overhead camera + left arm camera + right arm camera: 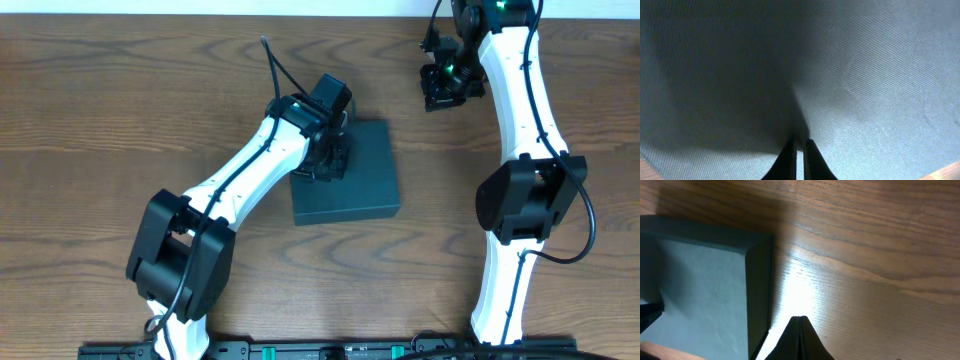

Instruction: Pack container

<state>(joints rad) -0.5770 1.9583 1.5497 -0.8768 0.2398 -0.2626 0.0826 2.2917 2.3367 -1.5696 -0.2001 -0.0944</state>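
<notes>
Teal container (pixel 370 190) seems shut, so the closed left fingers (pixel 788 162) should press its lid (pixel 865 75) flat and evenly, with the closed right fingers (pixel 793 341) well apart over the desk (pixel 100 100).

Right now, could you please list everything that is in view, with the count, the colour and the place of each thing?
container: one, dark teal-green, looks closed, middle of the table.
table: one, brown wood grain, under everything.
base rail: one, black, along the near edge.
arms: two, white with black joints; left arm reaches over the container, right arm stretches to the far right.
left pincer: one, black, shut, tips at the container's top surface.
right pincer: one, black, shut, over bare wood beside the container, apart from it.
</notes>
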